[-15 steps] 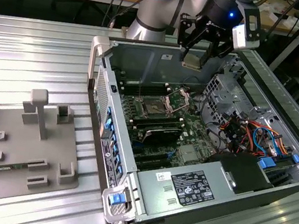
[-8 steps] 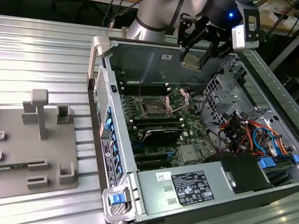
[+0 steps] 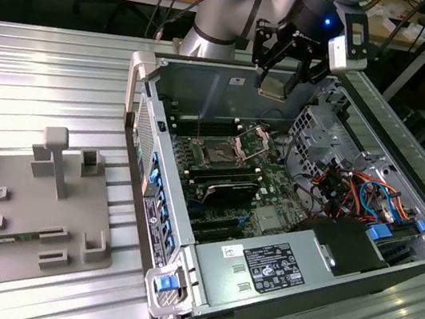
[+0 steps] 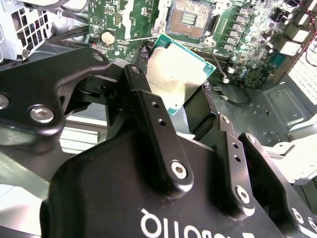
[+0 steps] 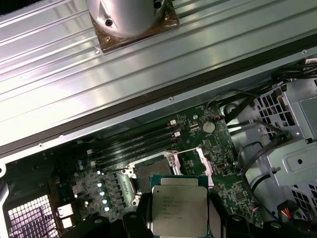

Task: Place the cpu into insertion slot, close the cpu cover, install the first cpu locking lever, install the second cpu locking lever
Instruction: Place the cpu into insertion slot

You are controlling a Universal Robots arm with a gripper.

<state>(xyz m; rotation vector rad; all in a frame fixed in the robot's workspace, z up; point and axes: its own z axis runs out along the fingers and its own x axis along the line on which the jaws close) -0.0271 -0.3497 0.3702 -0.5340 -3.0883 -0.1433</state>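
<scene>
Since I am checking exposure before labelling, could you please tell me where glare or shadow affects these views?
Exterior view: glare streaks the ribbed metal table, and the computer case interior is dimmer. First wrist view: the table is washed pale by reflection. Second wrist view: the cpu gleams on its metal top.

An open computer case lies on a ribbed metal table. Inside are a green circuit board, a grey power supply, and orange and blue cables. A grey holder tray lies beside the case, at the exterior view's left.
</scene>
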